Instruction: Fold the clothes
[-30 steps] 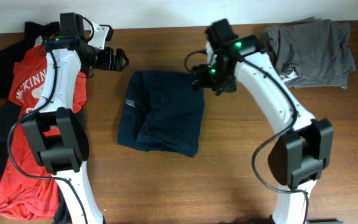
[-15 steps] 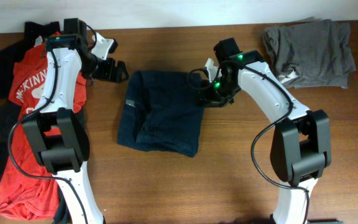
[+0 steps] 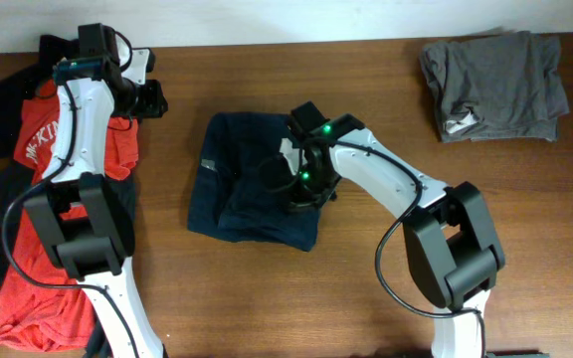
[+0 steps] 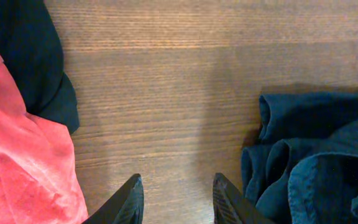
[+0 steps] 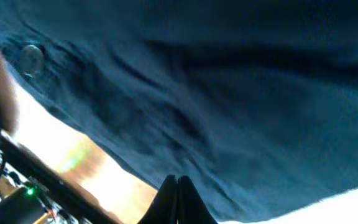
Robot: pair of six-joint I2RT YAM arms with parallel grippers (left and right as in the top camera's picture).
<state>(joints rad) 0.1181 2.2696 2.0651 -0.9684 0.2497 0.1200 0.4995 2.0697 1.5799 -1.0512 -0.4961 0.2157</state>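
Grey garment (image 3: 495, 75) sits well apart; red T-shirt (image 3: 30, 293) lies left. Left gripper (image 4: 178, 202) is apart, empty, above table (image 4: 166, 93). Right gripper (image 5: 176, 196) is closed, tips against navy shorts (image 3: 247, 199).

Bare wooden table (image 4: 166, 93) fills the middle; the left gripper (image 4: 176, 200) hangs over it, its two dark fingertips (image 4: 129, 199) apart with nothing between them; a red garment (image 4: 17, 155) lies at left, overlapping a black piece (image 4: 23, 50); a rumpled navy-blue garment (image 4: 316, 155) lies at right

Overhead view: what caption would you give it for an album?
Right gripper low over the bunched navy shorts, left gripper beside the red T-shirt.
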